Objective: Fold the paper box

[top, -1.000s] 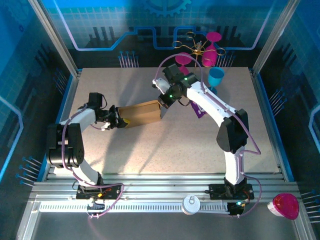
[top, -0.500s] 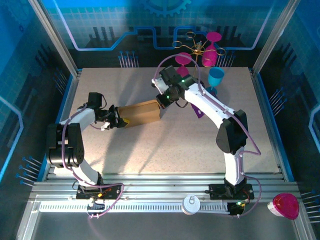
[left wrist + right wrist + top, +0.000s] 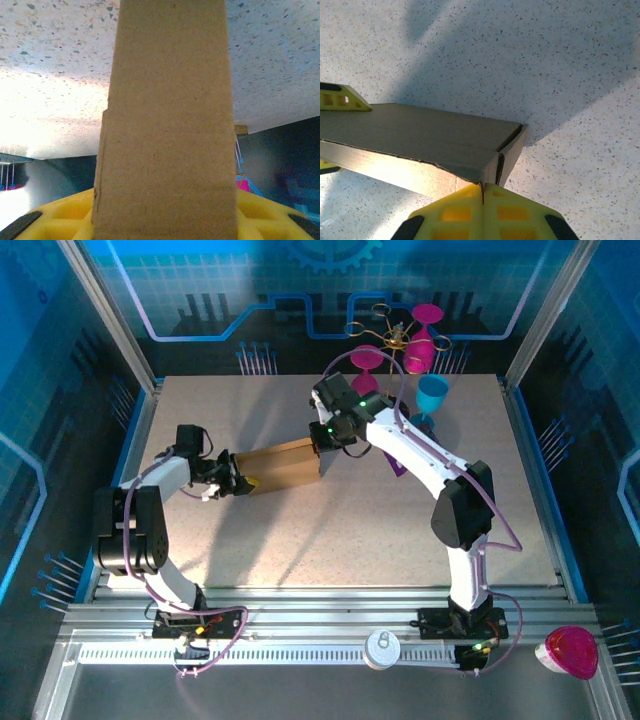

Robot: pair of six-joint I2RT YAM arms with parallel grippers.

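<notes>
The paper box (image 3: 285, 466) is a folded brown carton held just off the table, left of centre. My left gripper (image 3: 238, 483) is shut on its left end; in the left wrist view the cardboard (image 3: 167, 125) rises between the yellow fingers (image 3: 65, 217) of the left gripper (image 3: 165, 220). My right gripper (image 3: 322, 440) is shut, and its tips rest against the box's right end. In the right wrist view the closed right gripper (image 3: 482, 192) meets the near corner of the box (image 3: 420, 135), beside a narrow gap at the end flap.
Pink cups (image 3: 428, 338) on a gold stand and a blue cup (image 3: 432, 395) stand at the back right. A purple packet (image 3: 397, 462) lies under the right arm. A pink lid (image 3: 570, 652) and a white disc (image 3: 382, 648) sit on the front rail.
My right gripper has shifted a little left and towards the back along the box's right end. The box and the left gripper have stayed put.
</notes>
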